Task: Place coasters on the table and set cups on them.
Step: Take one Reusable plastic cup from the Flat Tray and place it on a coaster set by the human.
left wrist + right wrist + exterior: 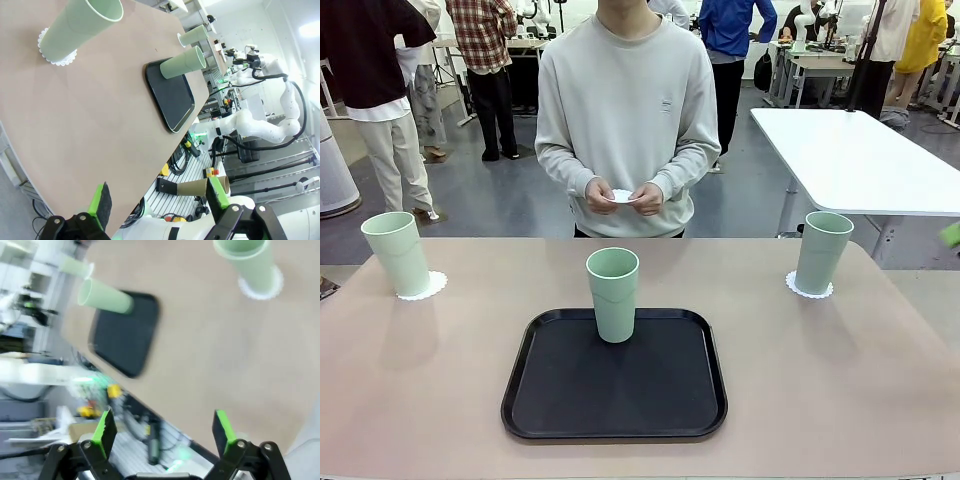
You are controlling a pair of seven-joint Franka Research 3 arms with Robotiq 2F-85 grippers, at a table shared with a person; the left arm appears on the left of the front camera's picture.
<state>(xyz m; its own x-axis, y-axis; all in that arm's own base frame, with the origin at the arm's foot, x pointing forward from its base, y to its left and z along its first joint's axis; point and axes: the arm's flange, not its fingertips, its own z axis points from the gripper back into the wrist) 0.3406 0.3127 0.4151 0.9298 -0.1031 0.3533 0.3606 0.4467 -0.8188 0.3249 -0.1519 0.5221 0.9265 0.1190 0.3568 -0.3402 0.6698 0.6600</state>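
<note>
Three pale green cups stand on the tan table (840, 380). The left cup (397, 253) rests on a white coaster (423, 287), and the right cup (822, 252) on another coaster (809, 288). The middle cup (613, 293) stands on the black tray (614, 400). A person at the far side holds a third coaster (622, 196) in both hands. My left gripper (160, 197) hangs open off the table's edge, far from its nearest cup (82, 25) and coaster (57, 57). My right gripper (165, 429) is open too, well back from its nearest cup (248, 262).
The tray (170, 97) lies mid-table toward my side, with bare tabletop on both sides of it. A white table (850, 155) stands behind at the right. Other people move about in the background.
</note>
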